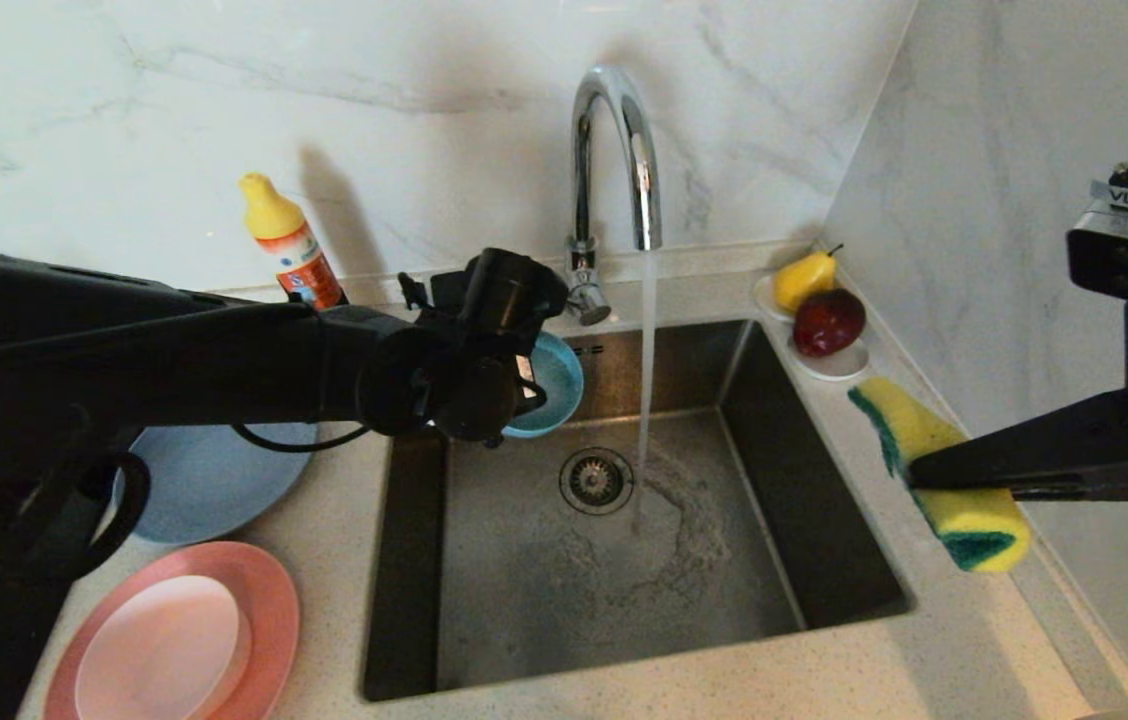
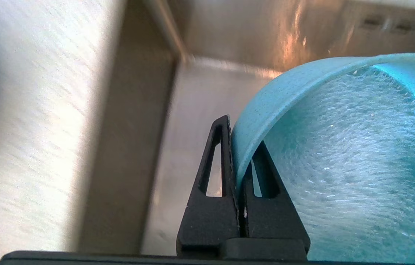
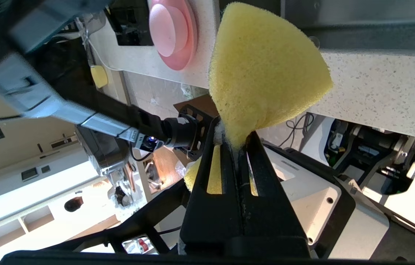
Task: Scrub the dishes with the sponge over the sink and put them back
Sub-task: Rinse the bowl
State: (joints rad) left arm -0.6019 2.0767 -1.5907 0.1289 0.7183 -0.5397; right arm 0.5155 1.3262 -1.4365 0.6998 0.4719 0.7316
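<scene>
Teal bowl, wet inside, over sink

Teal bowl is showing bright at the sink's ten o'clock corner, its inside glittering pale with water in the left wrist view. The sponge is glowing yellow with a green scouring edge at three o'clock. The sink is gleaming brushed steel grey. At nine o'clock a blue-grey plate is peeking out; at seven o'clock a salmon-pink plate is carrying a paler pink dish. The counter is looking speckled beige, the wall white with grey marble veins. Both pincers are showing black.
</scene>
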